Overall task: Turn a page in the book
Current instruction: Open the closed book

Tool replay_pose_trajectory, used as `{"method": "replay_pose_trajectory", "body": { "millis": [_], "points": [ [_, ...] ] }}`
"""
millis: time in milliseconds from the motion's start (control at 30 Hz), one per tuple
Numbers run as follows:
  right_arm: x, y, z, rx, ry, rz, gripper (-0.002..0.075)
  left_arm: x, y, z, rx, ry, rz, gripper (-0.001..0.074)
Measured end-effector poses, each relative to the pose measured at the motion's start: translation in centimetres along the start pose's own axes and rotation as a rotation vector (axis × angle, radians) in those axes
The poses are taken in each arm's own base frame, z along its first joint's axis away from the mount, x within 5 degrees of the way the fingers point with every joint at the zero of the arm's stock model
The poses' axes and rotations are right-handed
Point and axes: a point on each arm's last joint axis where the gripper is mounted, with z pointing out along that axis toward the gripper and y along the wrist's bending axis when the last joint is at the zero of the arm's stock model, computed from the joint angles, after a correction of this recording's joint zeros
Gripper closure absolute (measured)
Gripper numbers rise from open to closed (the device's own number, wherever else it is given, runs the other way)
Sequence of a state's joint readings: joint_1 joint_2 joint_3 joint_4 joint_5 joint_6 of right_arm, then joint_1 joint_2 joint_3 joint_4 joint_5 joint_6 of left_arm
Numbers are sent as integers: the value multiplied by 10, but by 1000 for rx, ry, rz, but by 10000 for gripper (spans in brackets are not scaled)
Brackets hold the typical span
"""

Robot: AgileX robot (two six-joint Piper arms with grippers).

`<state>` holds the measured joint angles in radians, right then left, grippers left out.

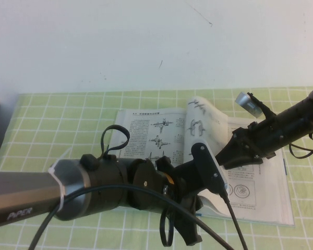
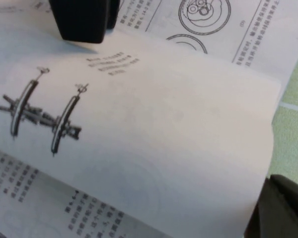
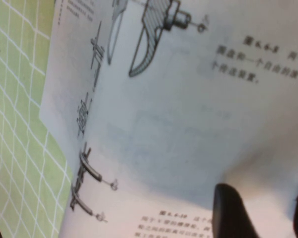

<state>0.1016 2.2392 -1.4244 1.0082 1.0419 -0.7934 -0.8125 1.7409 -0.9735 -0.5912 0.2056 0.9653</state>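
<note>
The large thin white technical book (image 1: 266, 200) with black mechanism drawings lay open on the green checked tablecloth (image 1: 57, 125). The thin white page (image 1: 201, 127) stood lifted and curved above the middle of the book, approx. over the spine. The black right gripper (image 1: 221, 159) was at the page's lower edge w/ its fingers apart. The black left gripper (image 1: 195, 195) hung low just beside it, near the book's front edge; its opening I cannot tell.
</note>
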Motion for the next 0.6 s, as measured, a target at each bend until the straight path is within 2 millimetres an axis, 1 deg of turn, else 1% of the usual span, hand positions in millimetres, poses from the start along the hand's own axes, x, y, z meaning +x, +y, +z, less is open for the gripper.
{"method": "replay_pose_trajectory", "body": {
  "millis": [233, 600],
  "points": [
    [0, 0, 0, 0, 0, -1, 435, 0, 1, 4, -19, -7, -20, 738],
    [0, 2, -1, -7, 1, -5, 434, 0, 2, 5, -33, -18, -151, 738]
  ]
}}
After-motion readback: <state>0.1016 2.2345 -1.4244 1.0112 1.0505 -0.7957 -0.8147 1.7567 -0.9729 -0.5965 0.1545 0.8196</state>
